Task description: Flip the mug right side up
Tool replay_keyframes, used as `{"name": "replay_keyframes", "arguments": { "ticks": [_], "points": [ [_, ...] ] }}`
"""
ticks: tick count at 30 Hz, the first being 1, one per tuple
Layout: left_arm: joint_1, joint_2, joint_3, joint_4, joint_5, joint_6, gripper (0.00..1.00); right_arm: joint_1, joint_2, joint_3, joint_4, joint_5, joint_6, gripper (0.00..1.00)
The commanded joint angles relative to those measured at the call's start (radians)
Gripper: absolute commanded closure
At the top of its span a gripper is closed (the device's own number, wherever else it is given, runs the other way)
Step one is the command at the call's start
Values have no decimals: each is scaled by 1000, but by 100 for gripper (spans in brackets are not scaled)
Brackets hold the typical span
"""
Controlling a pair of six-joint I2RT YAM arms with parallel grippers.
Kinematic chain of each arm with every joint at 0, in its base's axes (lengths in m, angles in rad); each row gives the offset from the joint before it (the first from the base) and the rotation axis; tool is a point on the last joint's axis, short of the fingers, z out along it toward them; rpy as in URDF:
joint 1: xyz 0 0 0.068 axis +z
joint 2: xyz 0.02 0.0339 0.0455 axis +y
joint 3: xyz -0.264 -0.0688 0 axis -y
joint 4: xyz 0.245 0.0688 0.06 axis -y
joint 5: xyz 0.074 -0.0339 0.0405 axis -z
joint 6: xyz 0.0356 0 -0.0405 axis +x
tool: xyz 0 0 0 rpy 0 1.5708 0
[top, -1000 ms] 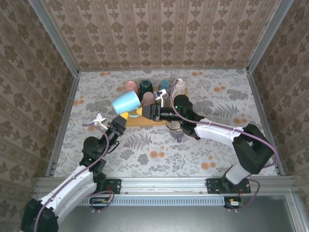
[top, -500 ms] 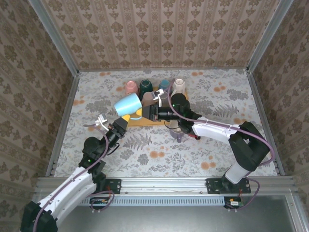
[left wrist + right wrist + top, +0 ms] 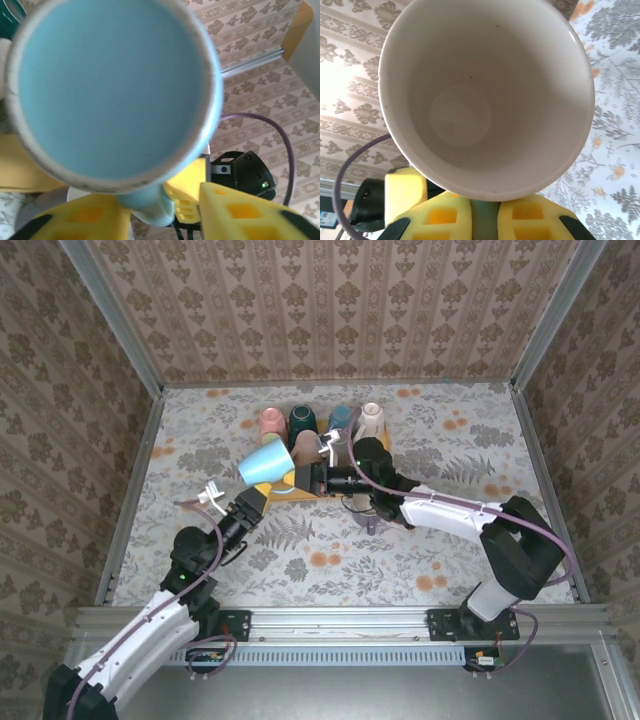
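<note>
While the right gripper (image 3: 304, 478) was clamped on the light blue ceramic mug (image 3: 266, 464), holding it tilted in the air above the flat yellow tray (image 3: 282, 491), the left gripper (image 3: 251, 503) hung just below it, jaws parted.

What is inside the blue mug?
Nothing. The mug is empty: its white inside is bare right down to the bottom.
</note>
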Motion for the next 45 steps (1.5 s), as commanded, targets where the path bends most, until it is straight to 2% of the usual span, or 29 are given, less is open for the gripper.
{"name": "replay_keyframes", "arguments": {
  "ticks": [1, 4, 8, 15, 21, 29, 38, 41, 45],
  "points": [
    [-6, -38, 19, -74, 25, 66, 39, -3, -111, -2, -99, 99, -125, 100],
    [-6, -79, 25, -184, -4, 93, 24, 3, -172, -5, -230, 169, -220, 100],
    [-5, -129, 68, -394, -50, 165, 16, 17, -287, -9, -413, 297, -346, 100],
    [-2, -93, 303, -843, -158, 411, 14, 111, -373, 47, -723, 566, -548, 100],
    [-3, 0, 479, -1038, -261, 566, 15, 236, -351, 125, -901, 766, -616, 100],
    [6, 75, 619, -1105, -340, 711, 14, 370, -272, 197, -1055, 981, -570, 100],
    [10, 69, 577, -1054, -362, 728, 14, 474, -35, 337, -1318, 1273, -322, 100],
    [12, 69, 553, -1032, -348, 734, 14, 474, 43, 373, -1372, 1312, -282, 100],
    [15, 69, 540, -1006, -318, 750, 14, 454, 77, 346, -1308, 1297, -283, 100]
  ]
}}
